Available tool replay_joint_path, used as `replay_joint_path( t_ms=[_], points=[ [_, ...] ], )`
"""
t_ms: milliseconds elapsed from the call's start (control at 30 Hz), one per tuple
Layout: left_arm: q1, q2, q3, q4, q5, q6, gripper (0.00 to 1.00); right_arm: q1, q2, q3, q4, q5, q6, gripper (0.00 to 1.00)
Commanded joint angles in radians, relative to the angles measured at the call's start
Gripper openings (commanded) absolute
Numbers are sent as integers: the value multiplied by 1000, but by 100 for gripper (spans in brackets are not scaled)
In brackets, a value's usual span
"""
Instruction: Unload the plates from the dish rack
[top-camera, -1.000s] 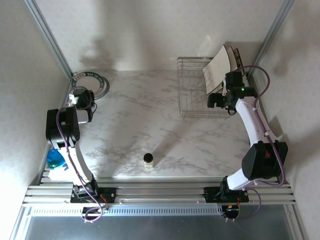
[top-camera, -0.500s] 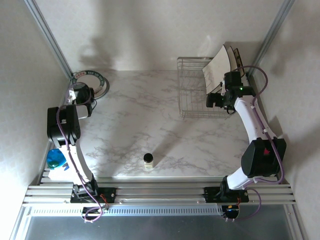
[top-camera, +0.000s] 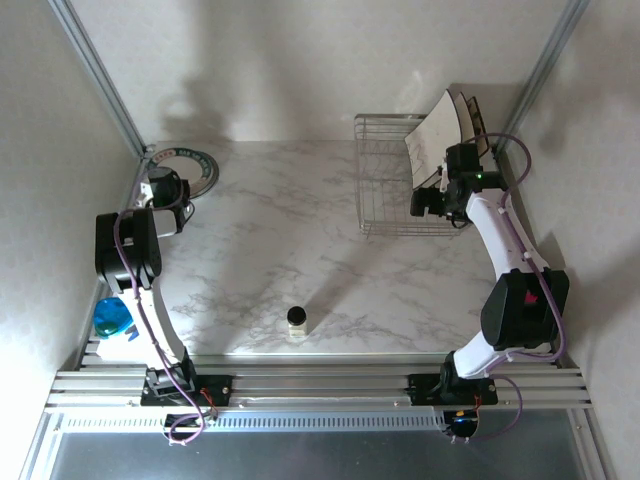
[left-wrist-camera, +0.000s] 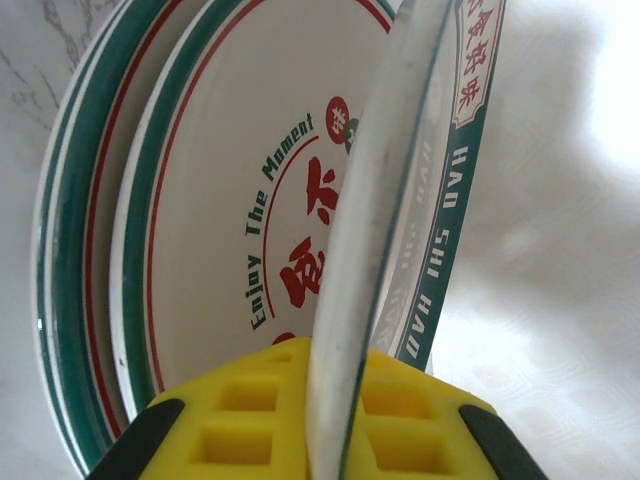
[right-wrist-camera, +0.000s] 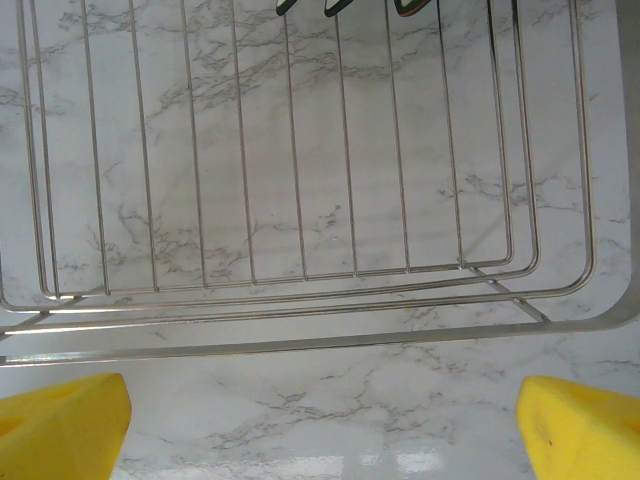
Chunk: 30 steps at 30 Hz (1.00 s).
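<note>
The square plates (top-camera: 440, 128), cream with dark edges, lean tilted in the far right end of the dish rack (top-camera: 385, 195), a silver wire basket standing at the far right of the marble table (top-camera: 290, 235). The right gripper (top-camera: 428, 203) hangs over the rack's near right part, just beside those plates. In its wrist view its yellow fingertips (right-wrist-camera: 62, 422) sit spread wide at the two lower corners with bare marble between them, and the rack's rim wire runs just beyond. Well apart, in the far left corner of the table, the stacked round plates (top-camera: 192, 165) with teal rims lie flat, and the left gripper (top-camera: 165, 188) sits at their near edge. In the left wrist view its yellow pads (left-wrist-camera: 240, 430) are pressed together on the rim of the gripped round plate (left-wrist-camera: 385, 180), which is seen edge-on and raised over two others that overlap, white with teal and red rings and red and green lettering. A small dark-capped bottle (top-camera: 297, 319) stands near the front centre of the table, apart from both arms. A blue object (top-camera: 110, 318) lies at the near left edge beside the left arm.
</note>
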Motion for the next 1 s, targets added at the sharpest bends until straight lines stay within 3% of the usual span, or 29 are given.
replay_joint_path(
  t_ms=[0, 133, 367, 767, 967],
  points=[
    [-1, -1, 22, 22, -11, 21, 20, -5, -3, 4, 13, -12, -14, 99],
    [-1, -15, 18, 18, -18, 45, 36, -6, -8, -2, 14, -12, -9, 99],
    [-4, -41, 20, -22, -26, 91, 47, -5, -12, -8, 14, -16, -6, 99],
    [-13, -100, 11, -115, -48, 192, 88, -6, -15, -20, 30, -37, -5, 99],
    [-16, -151, 0, -155, -69, 221, 95, -5, -28, -33, 38, -42, -2, 99]
  ],
)
